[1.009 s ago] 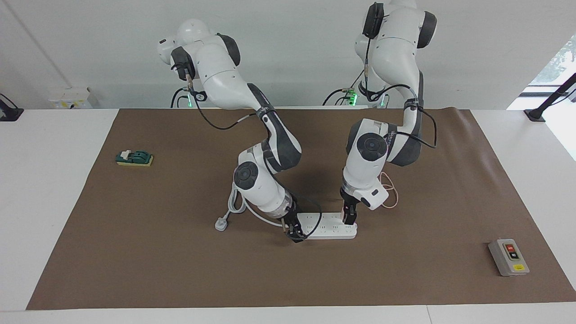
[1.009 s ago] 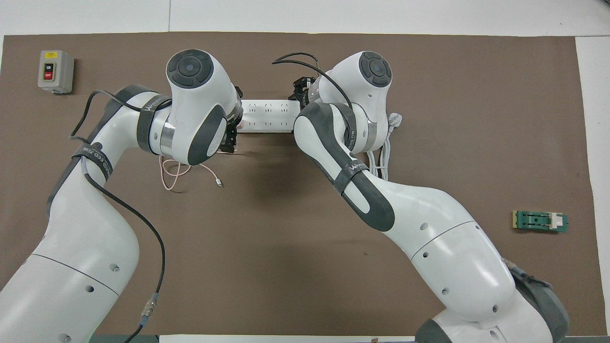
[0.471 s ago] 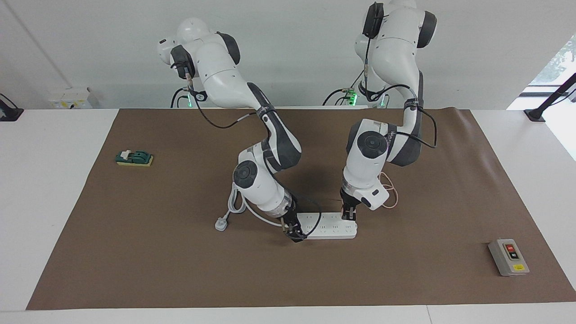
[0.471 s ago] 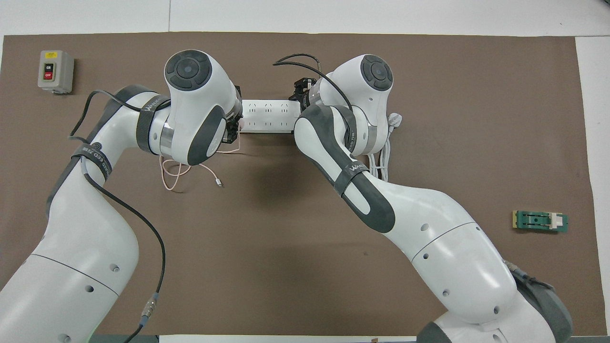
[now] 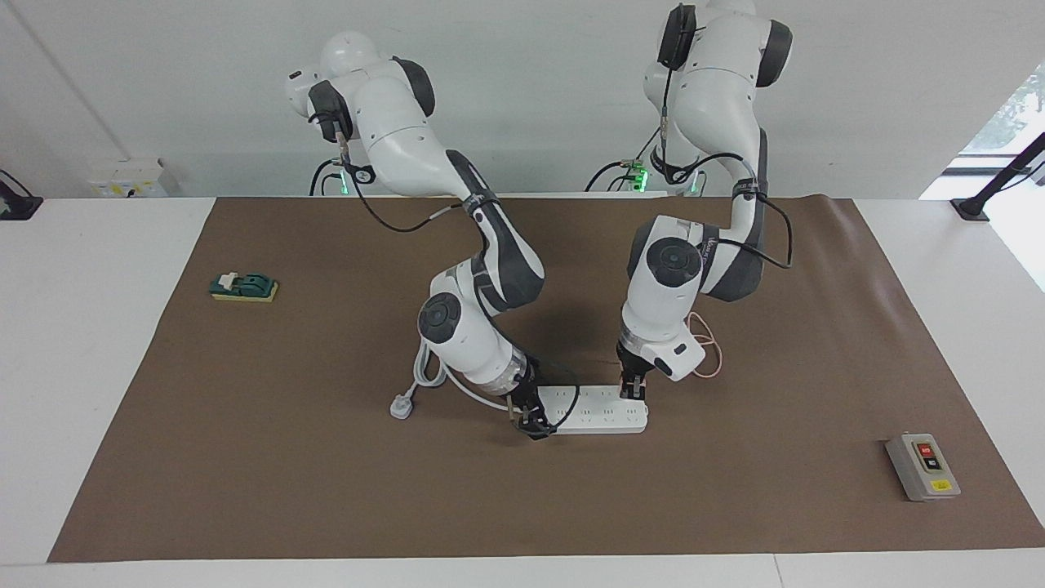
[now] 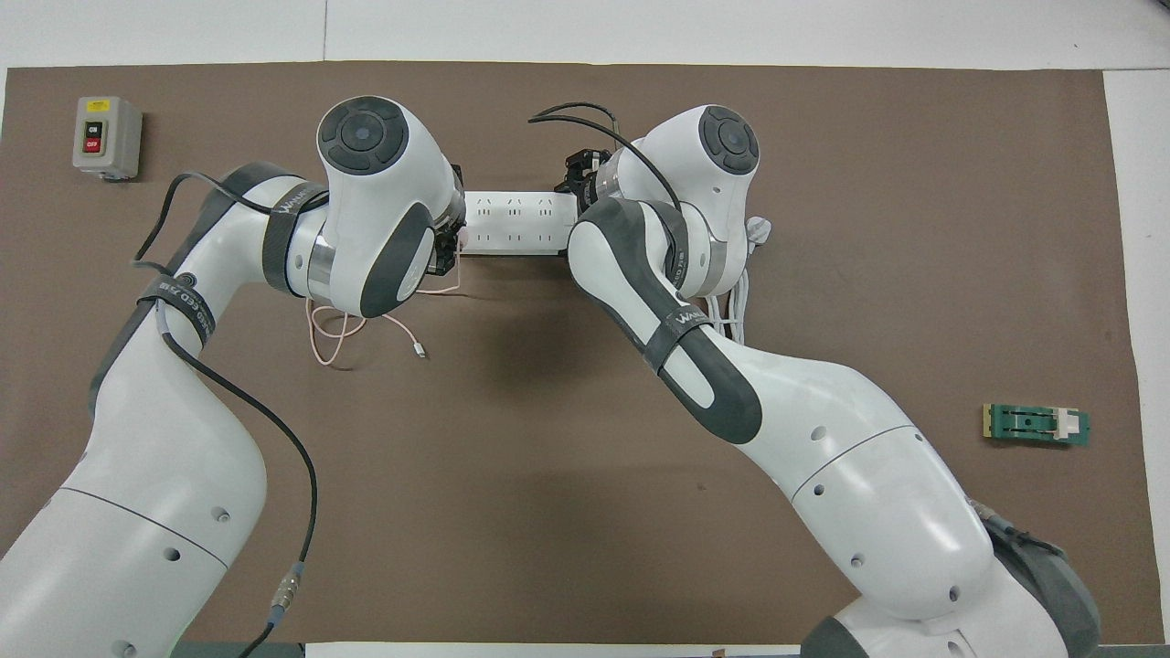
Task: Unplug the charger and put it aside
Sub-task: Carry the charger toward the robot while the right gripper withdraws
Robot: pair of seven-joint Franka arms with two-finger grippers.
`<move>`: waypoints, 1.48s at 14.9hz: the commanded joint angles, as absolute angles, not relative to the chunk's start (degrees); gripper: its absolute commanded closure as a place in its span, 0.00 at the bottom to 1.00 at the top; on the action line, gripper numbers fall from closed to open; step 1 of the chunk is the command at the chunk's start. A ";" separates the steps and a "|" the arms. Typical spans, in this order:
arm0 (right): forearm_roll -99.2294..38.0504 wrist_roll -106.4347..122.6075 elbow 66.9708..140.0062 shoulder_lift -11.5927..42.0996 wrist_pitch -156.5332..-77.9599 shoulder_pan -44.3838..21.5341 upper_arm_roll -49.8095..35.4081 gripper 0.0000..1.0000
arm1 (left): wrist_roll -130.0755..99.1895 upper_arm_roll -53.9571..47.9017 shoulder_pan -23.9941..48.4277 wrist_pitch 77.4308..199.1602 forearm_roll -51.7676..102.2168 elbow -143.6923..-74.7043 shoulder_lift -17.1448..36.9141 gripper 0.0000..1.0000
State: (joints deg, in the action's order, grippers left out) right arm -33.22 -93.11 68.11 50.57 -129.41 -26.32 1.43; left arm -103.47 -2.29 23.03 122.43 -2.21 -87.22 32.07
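Note:
The pale pink charger (image 6: 462, 239) shows only as a sliver at the end of the white power strip (image 5: 596, 412) toward the left arm's end of the table. The rest of it is hidden under the left wrist. My left gripper (image 5: 633, 392) is shut on it at that end of the strip (image 6: 512, 219). Its thin pink cable (image 5: 709, 353) loops on the mat nearer to the robots, also seen in the overhead view (image 6: 324, 334). My right gripper (image 5: 531, 423) rests at the strip's other end and shows in the overhead view (image 6: 576, 174).
The strip's white cord and plug (image 5: 404, 404) lie beside the right wrist. A grey switch box with a red button (image 5: 922, 467) sits toward the left arm's end of the brown mat. A green block (image 5: 243, 287) lies toward the right arm's end.
My left gripper has closed at the strip's end, and a stretch of pink cable now shows from under its wrist. The right arm has leaned a little; its gripper stays at the strip.

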 commanded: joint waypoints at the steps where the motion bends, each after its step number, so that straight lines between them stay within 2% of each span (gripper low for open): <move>1: -34.72 -91.41 70.93 49.39 -131.57 -25.93 0.97 1.00 | -102.92 -1.49 23.38 117.79 -4.65 -88.08 30.15 1.00; 8: -34.72 -91.41 71.10 49.31 -131.66 -25.93 0.97 1.00 | -101.61 -1.49 22.94 108.30 -4.66 -82.89 29.36 1.00; 13: -34.72 -91.41 71.28 49.31 -131.84 -25.93 0.97 1.00 | -97.84 -1.49 22.50 105.92 -4.04 -82.97 26.29 1.00; 17: -34.72 -91.49 71.46 49.31 -132.88 -26.28 1.05 1.00 | -84.76 -1.49 19.35 103.62 -4.04 -84.99 22.77 1.00; 18: -34.72 -91.41 71.37 49.22 -133.06 -26.11 1.05 0.27 | -81.51 -1.49 18.64 103.10 -3.96 -85.43 21.63 1.00; 19: -34.28 -91.41 70.93 49.13 -132.89 -25.76 1.05 0.00 | -77.91 -1.49 17.59 102.49 -3.96 -85.78 20.40 1.00; 22: -34.54 -91.49 71.02 47.55 -132.19 -25.31 1.14 0.00 | -65.97 -1.49 15.04 100.55 -3.96 -86.56 18.03 1.00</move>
State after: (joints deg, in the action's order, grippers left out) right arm -33.38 -93.11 69.07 49.92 -130.85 -26.33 1.41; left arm -73.37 -1.19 16.53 101.91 -3.35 -83.24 21.68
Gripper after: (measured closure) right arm 0.000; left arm 0.678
